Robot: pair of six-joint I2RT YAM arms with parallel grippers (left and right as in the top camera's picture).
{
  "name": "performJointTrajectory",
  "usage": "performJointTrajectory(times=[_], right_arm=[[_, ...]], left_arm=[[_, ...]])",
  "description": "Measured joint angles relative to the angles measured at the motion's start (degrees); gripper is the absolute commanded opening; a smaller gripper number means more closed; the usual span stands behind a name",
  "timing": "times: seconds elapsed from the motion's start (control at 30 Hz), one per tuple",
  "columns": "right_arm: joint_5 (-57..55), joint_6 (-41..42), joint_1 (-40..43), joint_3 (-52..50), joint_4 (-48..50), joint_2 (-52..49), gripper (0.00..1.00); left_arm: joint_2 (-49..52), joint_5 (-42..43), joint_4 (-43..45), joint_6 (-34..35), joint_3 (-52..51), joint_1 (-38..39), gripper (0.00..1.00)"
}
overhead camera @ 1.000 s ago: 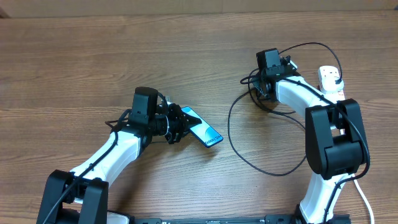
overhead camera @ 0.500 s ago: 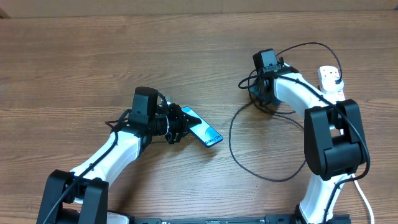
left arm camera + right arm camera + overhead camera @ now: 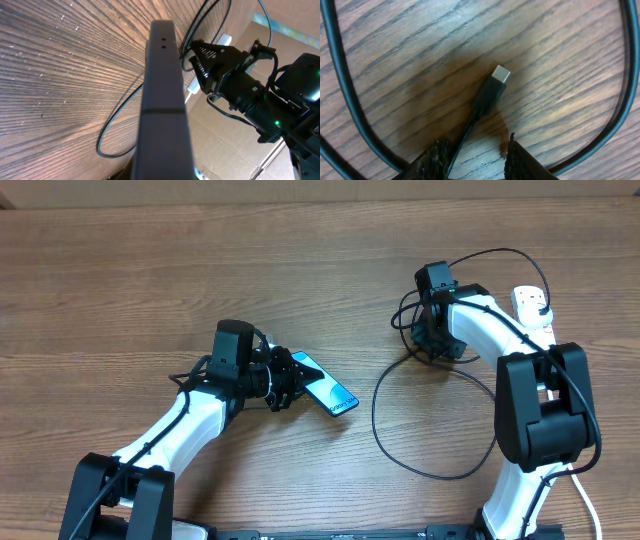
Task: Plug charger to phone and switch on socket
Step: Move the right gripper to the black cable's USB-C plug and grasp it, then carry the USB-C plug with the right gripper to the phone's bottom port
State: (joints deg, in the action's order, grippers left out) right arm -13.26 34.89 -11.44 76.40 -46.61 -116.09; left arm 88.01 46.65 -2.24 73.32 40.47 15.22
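Over wood-grain table [image 3: 120,280], left jaws clamp phone [image 3: 325,392], text unreadable; right jaws gape astride charger [image 3: 490,95].

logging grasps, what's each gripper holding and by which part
The left gripper clamps the phone by its long side. The charger runs between the fingers of the right gripper; it isn't gripped.

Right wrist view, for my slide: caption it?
Open right gripper straddles the charger just behind its connector tip.
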Motion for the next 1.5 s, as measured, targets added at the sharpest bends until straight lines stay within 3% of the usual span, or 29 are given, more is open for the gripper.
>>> performJointTrajectory(times=[0.03,0.13,0.23,0.63,0.97,1.23,1.5], right_arm=[[1.0,1.0,0.2,0.0,0.1,0.0,0.38],[4.7,2.7,0.2,0.0,0.5,0.1,0.15],[7.9,3.9,0.2,0.0,0.7,0.1,0.04],[10.7,2.2,0.4,0.3,2.3,0.0,0.04],[10.9,-6.7,1.2,9.6,-6.6,0.2,0.04],[20.4,-15.2,1.2,11.0,-17.4,19.5,0.04],[32.4,-22.2,0.3,11.3,-30.8,36.1,0.04]], left_arm=[[0.0,0.0,-0.1,0.0,0.0,0.0,0.07],[0.0,0.0,-0.4,0.0,0.0,0.0,0.07],[0.0,0.0,-0.4,0.0,0.0,0.0,0.07],[0.0,2.8,-0.4,-1.6,0.0,0.0,0.04],[0.0,9.2,2.3,-7.8,0.0,0.0,0.04],[0.0,20.1,17.2,-9.5,0.0,-2.8,0.04],[0.0,27.1,22.8,-9.3,0.0,-8.2,0.04]])
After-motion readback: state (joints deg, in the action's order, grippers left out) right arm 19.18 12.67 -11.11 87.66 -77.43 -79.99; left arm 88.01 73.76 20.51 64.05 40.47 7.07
